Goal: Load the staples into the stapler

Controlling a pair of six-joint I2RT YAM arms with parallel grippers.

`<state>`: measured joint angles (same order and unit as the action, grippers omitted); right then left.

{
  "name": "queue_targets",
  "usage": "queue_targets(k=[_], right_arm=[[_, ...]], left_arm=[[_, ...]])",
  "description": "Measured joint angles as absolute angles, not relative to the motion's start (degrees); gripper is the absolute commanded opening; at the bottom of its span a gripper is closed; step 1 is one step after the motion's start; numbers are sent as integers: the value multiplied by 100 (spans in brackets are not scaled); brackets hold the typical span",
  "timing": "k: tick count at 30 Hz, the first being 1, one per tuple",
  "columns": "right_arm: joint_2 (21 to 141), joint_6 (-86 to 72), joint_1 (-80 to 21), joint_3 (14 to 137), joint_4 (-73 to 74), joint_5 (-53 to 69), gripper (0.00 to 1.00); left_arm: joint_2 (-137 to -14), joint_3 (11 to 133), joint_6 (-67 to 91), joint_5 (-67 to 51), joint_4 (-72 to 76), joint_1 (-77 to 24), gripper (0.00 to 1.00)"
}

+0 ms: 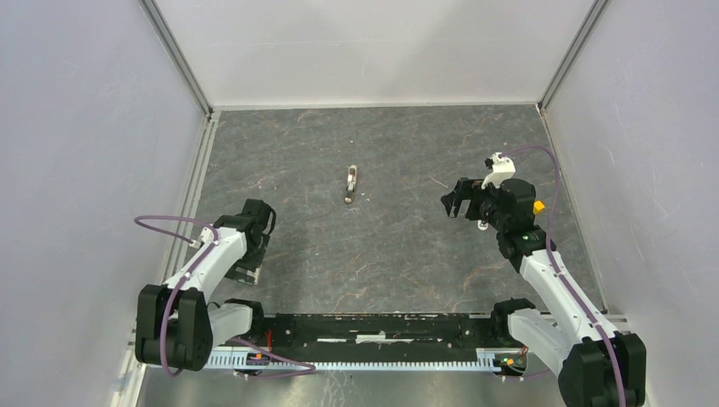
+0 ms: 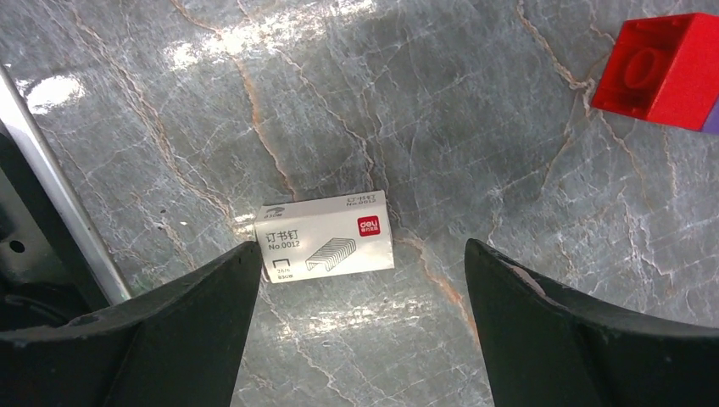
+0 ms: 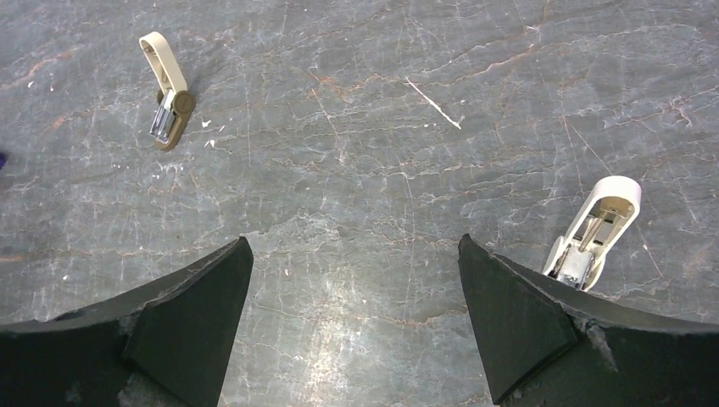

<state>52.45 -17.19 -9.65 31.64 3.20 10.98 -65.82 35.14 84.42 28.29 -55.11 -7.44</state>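
Note:
A white staples box (image 2: pixel 326 242) with a red logo lies flat on the grey table, just ahead of my open left gripper (image 2: pixel 362 244), close to its left fingertip (image 2: pixel 242 263). No grey strip of staples is in view. A beige stapler (image 1: pixel 350 184) lies mid-table; it also shows in the right wrist view (image 3: pixel 167 89), far ahead and to the left. A second cream stapler (image 3: pixel 593 233) lies beside the right finger. My right gripper (image 1: pixel 452 203) is open and empty above bare table, seen also in the right wrist view (image 3: pixel 354 241).
A red block (image 2: pixel 661 68) sits ahead and to the right of the left gripper. A metal rail (image 2: pixel 59 195) runs along its left. A small yellow cube (image 1: pixel 537 206) lies by the right arm. White walls (image 1: pixel 373 51) enclose the table.

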Motion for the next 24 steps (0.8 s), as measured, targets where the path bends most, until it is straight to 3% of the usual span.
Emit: queue_targets(k=[8,24], right_arm=[[5242,-1798,-965,3166,263,1114,98],[5245,-1824,-976,3166,259,1092,98]], left_arm=[[-6650,3417,8554,2808,-5406,-644,91],[-6552,3350,8571,2818,-5330,-569,96]])
